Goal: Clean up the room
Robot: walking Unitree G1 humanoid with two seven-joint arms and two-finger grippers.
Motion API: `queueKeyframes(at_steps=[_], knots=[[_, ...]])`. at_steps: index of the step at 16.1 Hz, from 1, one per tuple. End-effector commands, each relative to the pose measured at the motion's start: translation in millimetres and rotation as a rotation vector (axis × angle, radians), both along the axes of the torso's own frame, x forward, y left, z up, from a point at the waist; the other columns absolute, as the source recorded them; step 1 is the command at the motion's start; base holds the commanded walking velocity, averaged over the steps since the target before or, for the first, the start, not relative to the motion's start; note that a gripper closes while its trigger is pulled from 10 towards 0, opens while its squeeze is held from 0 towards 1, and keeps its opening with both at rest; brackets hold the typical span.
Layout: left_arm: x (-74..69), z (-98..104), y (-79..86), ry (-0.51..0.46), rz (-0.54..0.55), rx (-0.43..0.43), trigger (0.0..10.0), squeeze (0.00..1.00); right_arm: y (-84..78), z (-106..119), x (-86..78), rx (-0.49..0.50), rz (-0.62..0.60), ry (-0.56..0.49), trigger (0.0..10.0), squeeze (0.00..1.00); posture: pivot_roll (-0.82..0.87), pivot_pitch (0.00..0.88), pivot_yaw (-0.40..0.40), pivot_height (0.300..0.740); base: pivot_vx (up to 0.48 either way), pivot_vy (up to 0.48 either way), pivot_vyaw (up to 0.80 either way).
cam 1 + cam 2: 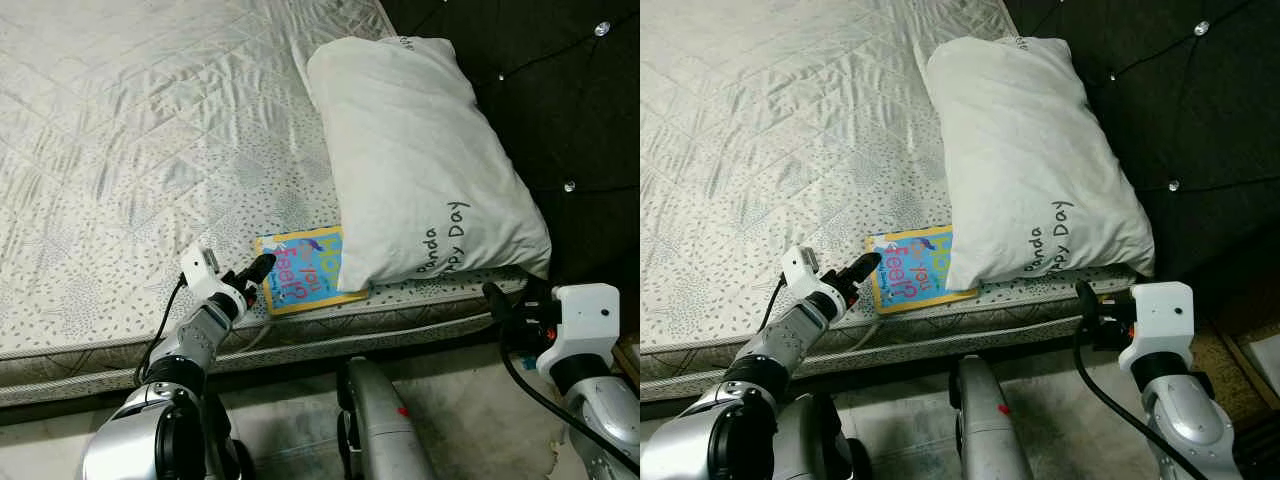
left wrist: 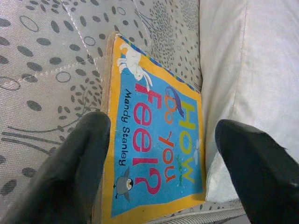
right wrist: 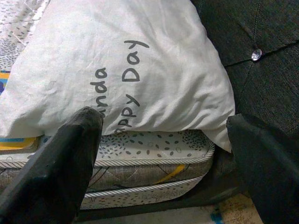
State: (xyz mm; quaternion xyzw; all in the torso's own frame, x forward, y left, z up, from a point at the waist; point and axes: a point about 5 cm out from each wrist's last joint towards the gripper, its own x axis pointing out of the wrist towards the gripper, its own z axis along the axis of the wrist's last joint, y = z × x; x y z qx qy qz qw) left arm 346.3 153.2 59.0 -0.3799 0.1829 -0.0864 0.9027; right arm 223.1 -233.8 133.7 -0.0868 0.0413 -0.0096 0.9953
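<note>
A children's book [image 1: 300, 272] with a yellow border and blue cover, titled "How do you feel?", lies flat on the mattress [image 1: 150, 130] near its front edge. Its right side is tucked under a white pillow [image 1: 420, 150] printed with "Panda Happy Day". My left gripper [image 1: 260, 268] is open at the book's left edge; in the left wrist view its fingers [image 2: 79, 158] straddle the book [image 2: 154, 149]. My right gripper [image 1: 500, 298] is open, above mattress height in front of the mattress corner, facing the pillow [image 3: 117, 60].
A dark tufted headboard [image 1: 560, 100] rises right of the pillow. The quilted mattress stretches away to the left and back. Pale floor [image 1: 470, 420] lies below the bed's edge, with my silver body [image 1: 380, 420] close against the bed frame.
</note>
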Motion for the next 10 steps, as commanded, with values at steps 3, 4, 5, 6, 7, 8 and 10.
queueKeyframes(at_steps=[3, 4, 5, 6, 7, 8, 10], knots=[[-2.0, -3.9, 0.0, 0.024, 0.004, 0.003, 10.0, 1.0, -1.8, -4.1, -2.3, 0.0, -0.014, 0.015, 10.0, 0.0, -0.42, 0.215, -0.039, 0.606, 0.0, 0.0, 0.0], [-2.0, -3.9, 0.0, 0.024, 0.004, 0.003, 10.0, 1.0, -1.8, -4.1, -2.3, 0.0, -0.014, 0.015, 10.0, 0.0, -0.42, 0.215, -0.039, 0.606, 0.0, 0.0, 0.0], [-2.0, -3.9, 0.0, 0.024, 0.004, 0.003, 10.0, 1.0, -1.8, -4.1, -2.3, 0.0, -0.014, 0.015, 10.0, 0.0, -0.42, 0.215, -0.039, 0.606, 0.0, 0.0, 0.0], [-1.8, -3.8, 1.6, 0.021, 0.016, 0.012, 10.0, 1.0, -1.8, -4.3, -1.7, 0.0, -0.013, 0.013, 10.0, 0.0, -0.42, 0.215, -0.039, 0.606, 0.0, 0.0, 0.0], [-44.9, 10.4, 37.5, -0.162, 0.148, 0.303, 10.0, 1.0, 32.6, -9.4, 38.6, 0.14, 0.03, -0.064, 10.0, 0.0, -0.2, 0.053, 0.053, 0.606, 0.0, 0.0, 0.0], [-70.6, 27.3, 40.8, -0.242, 0.187, 0.406, 10.0, 1.0, 51.1, -7.7, 55.9, 0.194, 0.059, -0.096, 10.0, 0.0, -0.2, 0.047, 0.056, 0.606, 0.0, 0.0, 0.0], [-66.5, 25.7, 29.2, -0.23, 0.114, 0.422, 10.0, 1.0, 49.8, -5.2, 58.7, 0.193, 0.055, -0.106, 10.0, 0.0, -0.21, 0.039, 0.059, 0.606, 0.0, 0.0, 0.0]])
